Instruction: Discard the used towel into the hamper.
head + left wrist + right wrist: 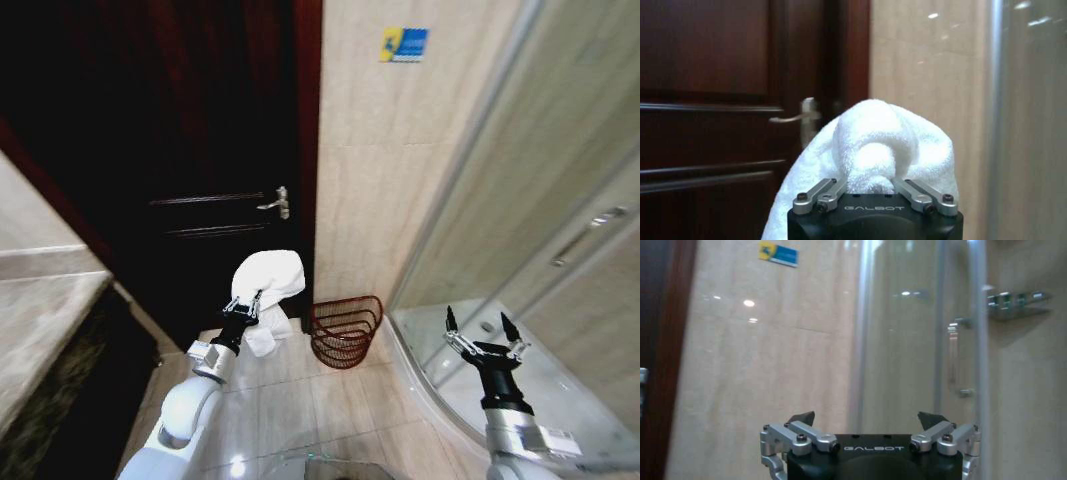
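My left gripper (pixel 243 305) jaws pinch the soft, light towel (pixel 268 277) by a bunched fold, probably securely; hamper (pixel 345 331) sits near. Right gripper (pixel 484 331) jaws gape empty.

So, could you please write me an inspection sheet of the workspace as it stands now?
Surface: pale tiled floor, bare around the hamper.
Job's things: white towel bunched in the left pincer, held up beside the hamper; the hamper stands on the floor against the tiled wall and looks empty.
Clutter: nothing seen.
Grippers: left pincer shut on the towel, left of the hamper; right pincer open, empty, near the shower enclosure.
Cables: nothing seen.
Surroundings: dark wooden door with lever handle; blue sticker on the wall.
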